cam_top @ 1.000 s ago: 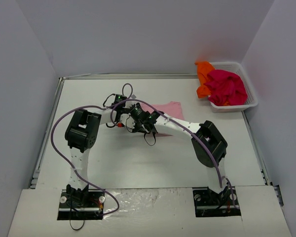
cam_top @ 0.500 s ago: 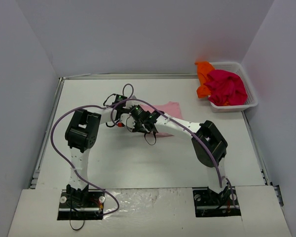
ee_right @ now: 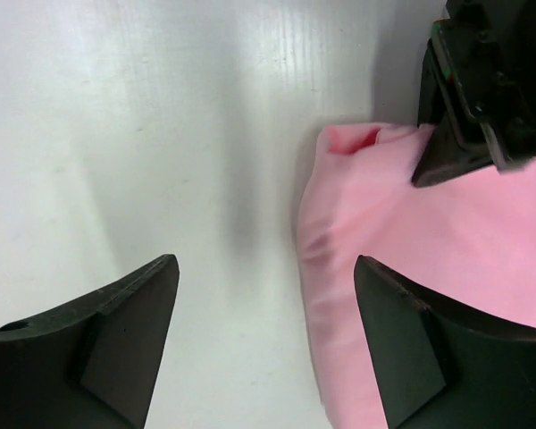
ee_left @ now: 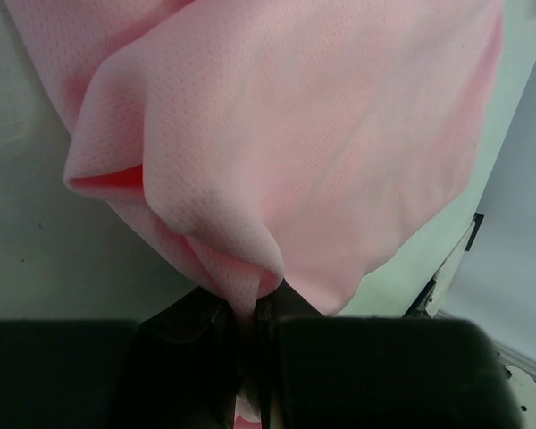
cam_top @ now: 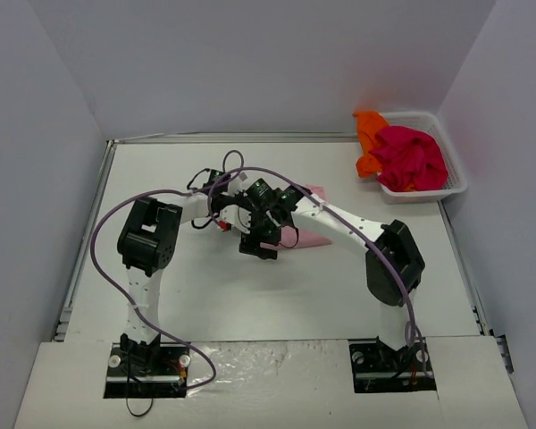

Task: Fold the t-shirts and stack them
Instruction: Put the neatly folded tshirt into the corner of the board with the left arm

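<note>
The light pink t-shirt (cam_top: 311,238) lies on the white table (cam_top: 161,170) mid-field, mostly under the two crossed arms. My left gripper (ee_left: 250,313) is shut on a bunched fold of the pink t-shirt (ee_left: 295,134), with cloth pinched between its black fingers. My right gripper (ee_right: 263,299) stands open just above the table; the edge of the pink t-shirt (ee_right: 402,232) lies by its right finger (ee_right: 402,340), nothing held. In the top view the left gripper (cam_top: 225,214) and right gripper (cam_top: 255,248) sit close together. A magenta-red t-shirt (cam_top: 413,156) and an orange t-shirt (cam_top: 369,134) lie crumpled in the basket.
The white mesh basket (cam_top: 456,186) stands at the back right corner. Grey walls close in the table on three sides. A purple cable (cam_top: 103,241) loops from the left arm. The left gripper's body (ee_right: 482,89) shows at the top right of the right wrist view.
My right gripper has opened, let go of the pink t-shirt and drawn back toward the near side. My left gripper has closed on a fold of the shirt.
</note>
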Controlling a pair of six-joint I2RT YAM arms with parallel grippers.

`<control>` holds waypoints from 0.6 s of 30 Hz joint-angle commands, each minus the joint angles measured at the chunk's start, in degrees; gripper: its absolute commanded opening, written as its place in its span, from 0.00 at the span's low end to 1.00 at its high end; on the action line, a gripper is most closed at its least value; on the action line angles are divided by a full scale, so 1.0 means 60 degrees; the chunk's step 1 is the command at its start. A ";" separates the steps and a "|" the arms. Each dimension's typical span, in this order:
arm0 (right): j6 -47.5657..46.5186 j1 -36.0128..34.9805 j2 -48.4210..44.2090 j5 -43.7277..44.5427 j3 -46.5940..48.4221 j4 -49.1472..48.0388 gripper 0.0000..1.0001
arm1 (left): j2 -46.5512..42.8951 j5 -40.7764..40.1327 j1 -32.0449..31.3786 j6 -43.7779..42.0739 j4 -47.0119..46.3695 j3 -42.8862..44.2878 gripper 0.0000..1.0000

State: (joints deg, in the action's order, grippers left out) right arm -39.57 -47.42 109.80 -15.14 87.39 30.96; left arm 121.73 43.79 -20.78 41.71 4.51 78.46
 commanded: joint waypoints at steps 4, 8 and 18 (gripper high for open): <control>-0.0816 0.1148 -0.2038 -0.2280 0.0976 0.2791 0.76 | -0.1055 -0.0398 0.0269 -0.1018 0.0814 0.0313 0.02; -0.1065 0.2319 -0.2844 -0.2020 0.0480 0.2882 0.76 | -0.1450 -0.0706 0.0576 -0.1824 0.1429 0.0313 0.02; -0.1008 0.4826 -0.3914 -0.2545 -0.1703 0.2151 0.79 | -0.1422 -0.0721 0.2347 -0.4765 0.4372 0.1308 0.02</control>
State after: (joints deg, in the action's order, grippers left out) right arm -45.25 -19.31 88.79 -27.62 80.47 43.03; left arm 114.52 40.14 -9.58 22.02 21.74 82.21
